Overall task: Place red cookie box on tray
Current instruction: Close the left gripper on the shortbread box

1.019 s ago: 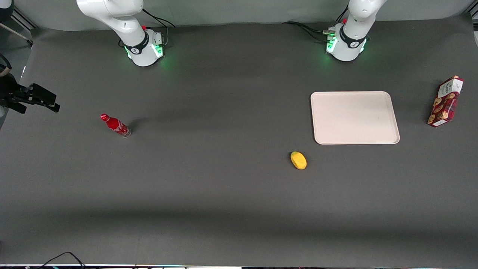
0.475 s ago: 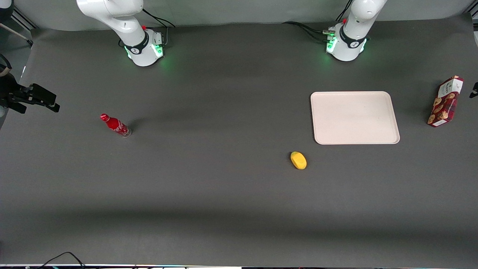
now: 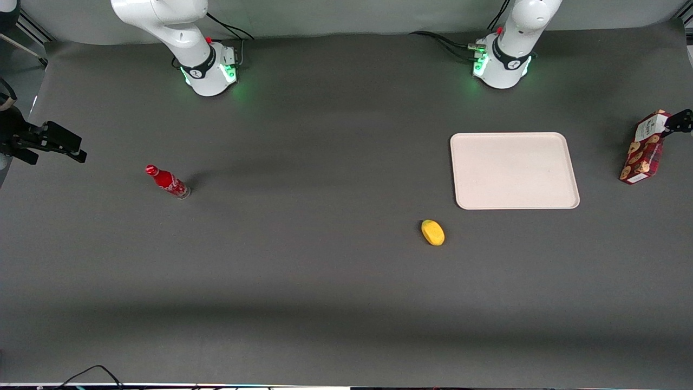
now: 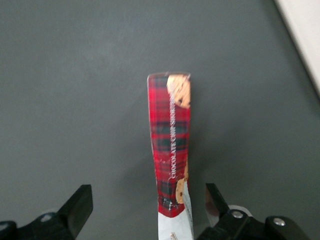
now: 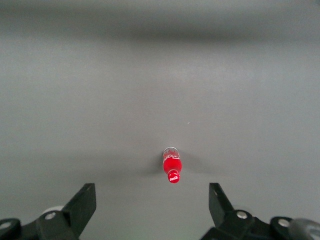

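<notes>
The gripper hung over the red cookie box with its fingers spread wide, grasping nothing. The chief risk, as judged here, was toppling: the box stood on a narrow edge, off centre between the fingers, so the nearer one could strike first and push it over. The box was slim, in dark-red tartan printed with cookies, white-labelled at one end. It stood at three o'clock from the tray, well apart from it.

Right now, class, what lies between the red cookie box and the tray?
Nothing: the front view shows only bare dark table between the red cookie box and the tray. The gripper hangs open above the box.
</notes>
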### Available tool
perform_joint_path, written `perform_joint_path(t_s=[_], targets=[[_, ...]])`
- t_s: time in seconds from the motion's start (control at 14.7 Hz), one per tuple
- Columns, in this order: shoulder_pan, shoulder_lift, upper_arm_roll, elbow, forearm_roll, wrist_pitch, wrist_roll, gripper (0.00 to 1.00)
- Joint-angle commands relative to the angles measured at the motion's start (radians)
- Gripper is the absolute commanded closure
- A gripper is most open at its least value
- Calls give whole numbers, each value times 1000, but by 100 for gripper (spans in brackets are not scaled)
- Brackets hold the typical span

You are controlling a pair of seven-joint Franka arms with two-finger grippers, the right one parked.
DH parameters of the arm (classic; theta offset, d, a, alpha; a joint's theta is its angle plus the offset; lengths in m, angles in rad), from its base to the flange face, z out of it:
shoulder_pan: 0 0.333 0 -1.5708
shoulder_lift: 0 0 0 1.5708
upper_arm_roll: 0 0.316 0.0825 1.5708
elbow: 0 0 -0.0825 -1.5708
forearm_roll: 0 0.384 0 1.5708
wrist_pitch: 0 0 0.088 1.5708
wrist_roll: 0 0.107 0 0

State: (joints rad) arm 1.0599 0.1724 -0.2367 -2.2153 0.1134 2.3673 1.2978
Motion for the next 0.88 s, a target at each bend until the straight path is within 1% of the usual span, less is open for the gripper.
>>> perform_joint_path(t_s=[0.0,0.2,0.41,0.75,0.81], targets=[[58,7,-9,-101,-15,154,25,0],[84,22,-9,-147,-15,197,26,0],[88,41,-6,-216,-20,323,28,0],[86,70,-6,-211,-20,329,28,0],[86,70,-6,-211,-20,329,28,5]])
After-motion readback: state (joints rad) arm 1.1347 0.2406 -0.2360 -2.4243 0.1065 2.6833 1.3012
